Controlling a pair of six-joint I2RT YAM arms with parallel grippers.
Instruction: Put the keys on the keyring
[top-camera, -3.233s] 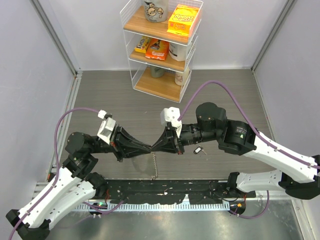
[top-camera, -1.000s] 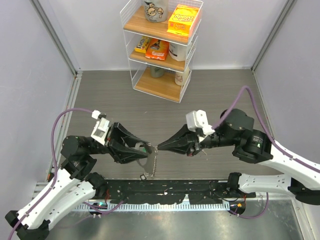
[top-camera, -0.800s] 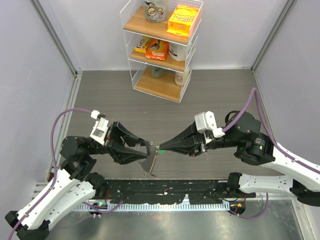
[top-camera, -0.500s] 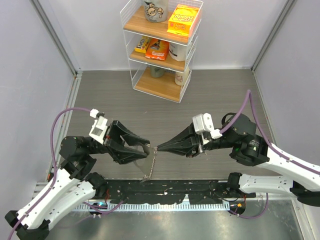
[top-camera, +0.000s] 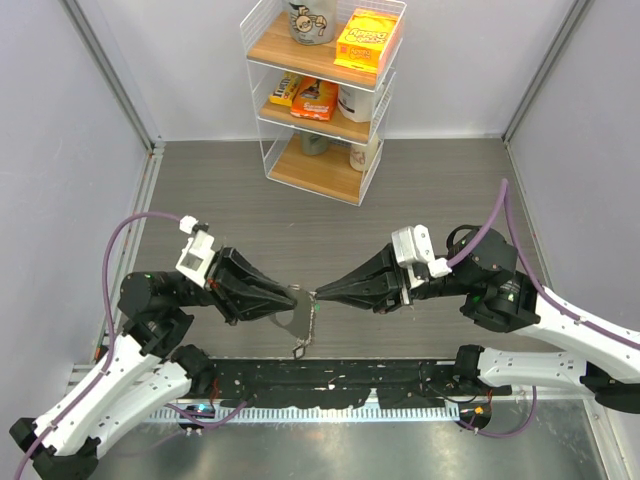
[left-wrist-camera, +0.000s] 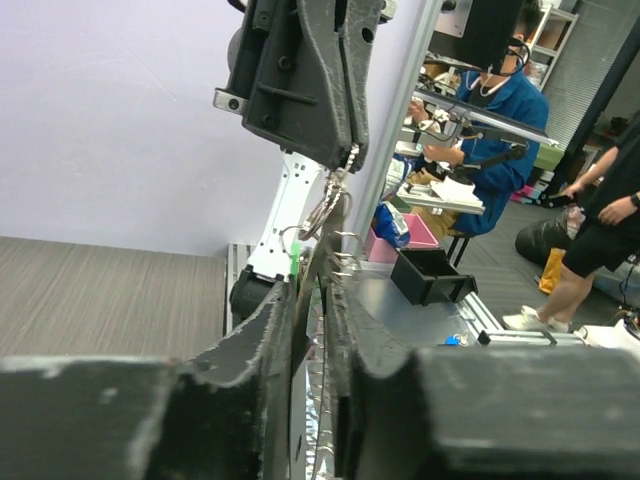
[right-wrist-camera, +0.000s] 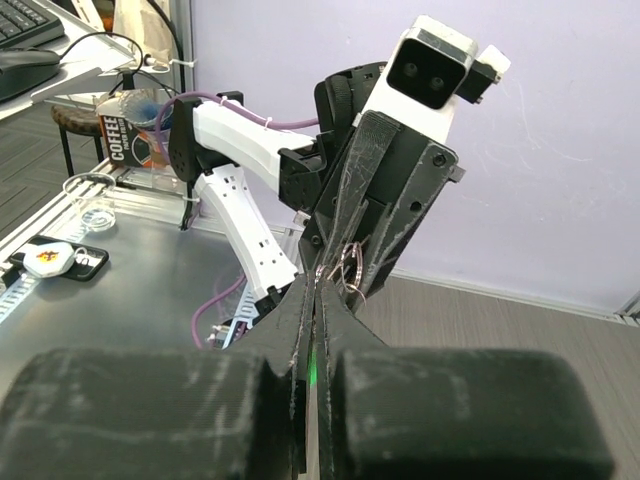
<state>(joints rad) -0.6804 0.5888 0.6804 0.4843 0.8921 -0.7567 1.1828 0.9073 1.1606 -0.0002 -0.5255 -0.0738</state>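
Note:
The keyring (top-camera: 306, 330) hangs in the air between both grippers, its grey chain dangling toward the table. My left gripper (top-camera: 297, 298) is closing on a thin flat part of it (left-wrist-camera: 318, 300). My right gripper (top-camera: 320, 295) is shut on the end of its metal chain. The two fingertips nearly meet. A wire ring of the keyring (right-wrist-camera: 352, 268) sits just beyond my right fingertips, and it also shows in the left wrist view (left-wrist-camera: 322, 212). A green piece shows there as well (left-wrist-camera: 293, 265). I cannot make out the keys; my right arm covers the table spot where one lay earlier.
A white wire shelf (top-camera: 262, 120) with boxes and cups stands at the back centre. A black rail (top-camera: 330, 382) runs along the near edge between the arm bases. Grey walls close in the left and right sides.
My left gripper's jaws were apart half a second ago and are now closing on the keyring. My right gripper drew back to the right and holds the chain's end. The chain has swung slightly.

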